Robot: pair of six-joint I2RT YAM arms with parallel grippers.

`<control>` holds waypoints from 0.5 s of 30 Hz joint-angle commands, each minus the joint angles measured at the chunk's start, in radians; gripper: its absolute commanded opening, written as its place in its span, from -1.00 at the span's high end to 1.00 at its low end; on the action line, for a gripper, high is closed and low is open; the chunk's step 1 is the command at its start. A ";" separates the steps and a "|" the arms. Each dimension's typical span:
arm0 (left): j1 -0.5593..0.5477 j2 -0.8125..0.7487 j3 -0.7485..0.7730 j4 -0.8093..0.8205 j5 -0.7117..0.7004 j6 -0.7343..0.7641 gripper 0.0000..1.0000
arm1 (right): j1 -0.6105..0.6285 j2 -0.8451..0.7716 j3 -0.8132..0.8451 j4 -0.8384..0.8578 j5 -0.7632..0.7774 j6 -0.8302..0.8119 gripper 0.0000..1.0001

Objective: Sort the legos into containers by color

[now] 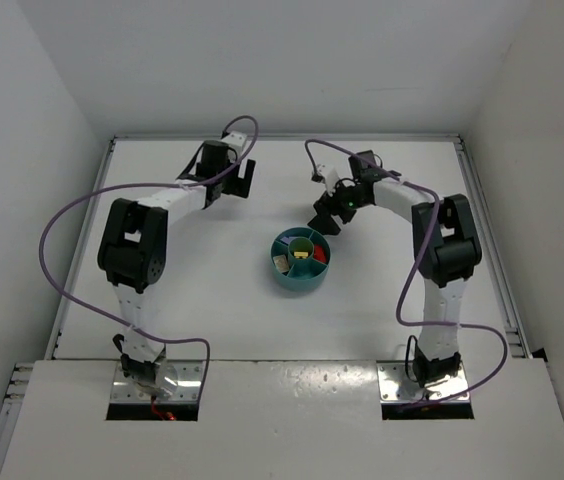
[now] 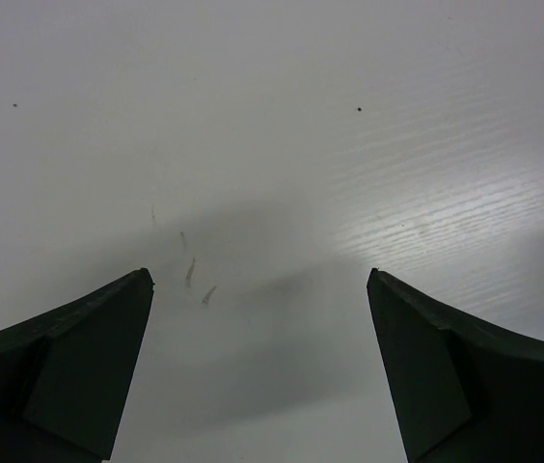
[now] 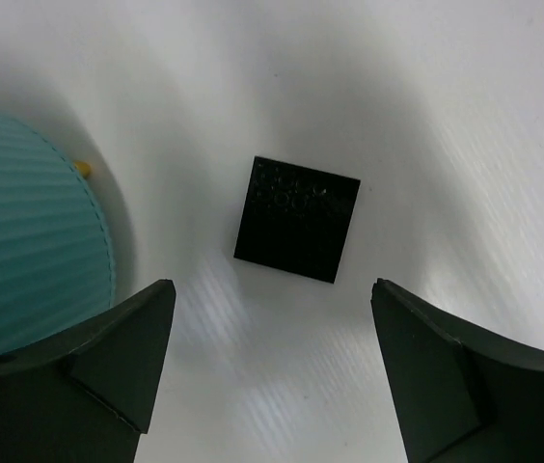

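Where the right pincer (image 3: 270, 289) gapes, one black lego (image 3: 297, 219) lies

- The teal dish (image 1: 300, 283) sits mid-bench (image 1: 212, 300), between the two arms.
- Legos (image 1: 304, 253) show inside it in yellow, tan and red, too small to place exactly.
- The right gripper (image 1: 322, 222) hangs just beyond the dish's far rim.
- The left gripper (image 1: 246, 178) is well apart from the dish, up and to its left.

Top view bright and even, overhead light, faint soft shadows on the desk (image 1: 212, 300). Left wrist view dimmer, grey; glare patch right of centre, near fingers (image 2: 69, 367) dark and soft. Right wrist view sharper, soft shadows surround the black lego (image 3: 296, 219).
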 commanded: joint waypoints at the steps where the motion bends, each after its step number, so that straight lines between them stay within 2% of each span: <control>1: -0.006 -0.002 0.052 0.027 -0.059 -0.005 -0.99 | 0.022 0.038 0.055 0.051 0.003 -0.052 -0.66; 6: 0.014 0.007 0.061 0.027 -0.059 -0.005 -0.99 | 0.031 0.109 0.163 0.000 0.042 -0.052 -0.66; 15: 0.044 0.007 0.070 0.058 -0.073 0.006 -0.99 | 0.086 0.143 0.186 -0.009 0.149 -0.061 -0.69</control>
